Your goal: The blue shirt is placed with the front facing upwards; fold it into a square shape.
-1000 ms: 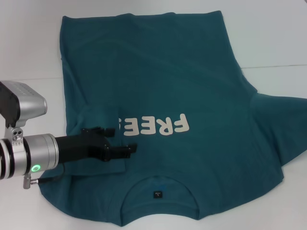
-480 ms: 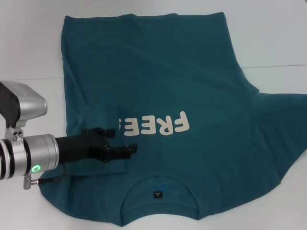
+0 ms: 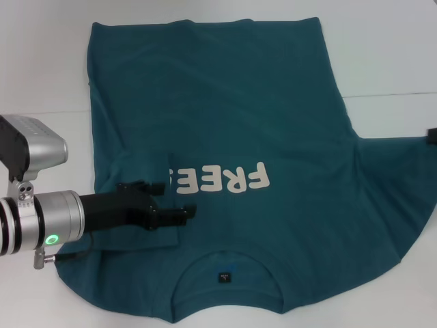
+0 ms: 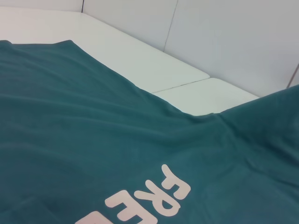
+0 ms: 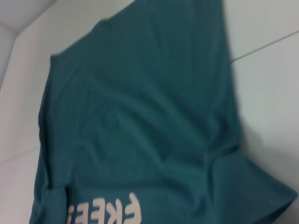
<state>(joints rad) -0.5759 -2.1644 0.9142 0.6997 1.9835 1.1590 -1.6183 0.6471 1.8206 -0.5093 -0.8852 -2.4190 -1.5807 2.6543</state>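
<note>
White table [image 3: 382, 55] and a pale wall behind it frame the blue shirt [image 3: 225, 116], which lies spread front-up across the table with its collar [image 3: 229, 273] toward the robot and its hem at the far side. Cream lettering [image 3: 218, 179] crosses the chest, its end hidden under a fold of cloth where the shirt's left sleeve has been turned inward over the body. The left pincer [image 3: 179, 199] sits low over that folded sleeve, just beside the lettering, its black fingers [image 3: 176, 214] parted and gripping nothing. The shirt's right sleeve [image 3: 399, 184] is held up off the table, well apart from the lettering. At the frame's edge beyond that sleeve a small dark part of the right pincer [image 3: 432, 137] shows; it is clenched on the sleeve's cloth.
</note>
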